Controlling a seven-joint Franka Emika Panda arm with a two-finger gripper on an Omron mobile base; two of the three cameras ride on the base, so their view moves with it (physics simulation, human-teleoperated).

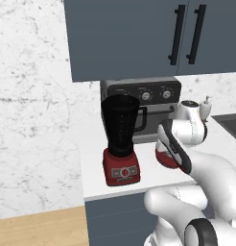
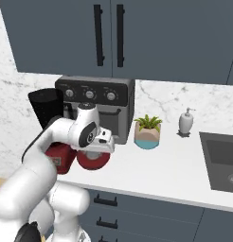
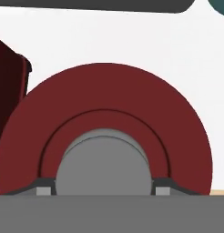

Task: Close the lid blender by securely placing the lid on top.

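Upper cabinets [image 1: 139, 38] — dark blue-grey, two vertical black handles — hang above a white counter [image 2: 175, 175] backed by a marbled white wall. At the right end of the counter a dark sink basin [image 2: 220, 158] is set in; what it holds cannot be made out beyond a round drain-like mark.

Toaster oven [image 2: 106, 106], grey, three knobs along its top panel, stands against the wall behind the blender.

Blender [image 1: 121, 144]: dark translucent jar with side handle on a boxy red base with buttons. Jar mouth is open, no lid on it. Nothing can be made out inside the jar.

White arm reaches over the counter edge, its hand held low just right of the blender base.

Lid [image 3: 102, 127]: round red disc with a grey circular centre, beside the blender's red base and directly under the hand. In the right base view it shows flat, face up, below the wrist [image 2: 94, 159]; whether its lower edge touches the counter cannot be told.

Gripper [image 3: 102, 189]: in the hand view two small grey tips sit on either side of the lid's grey centre, close against it. Looks like a grasp on that centre knob, but actual contact is not resolvable — state undetermined.

Small potted plant [image 2: 147, 131], green leaves in a teal-and-tan pot, right of the oven.

White soap dispenser [image 2: 185, 122] near the sink.
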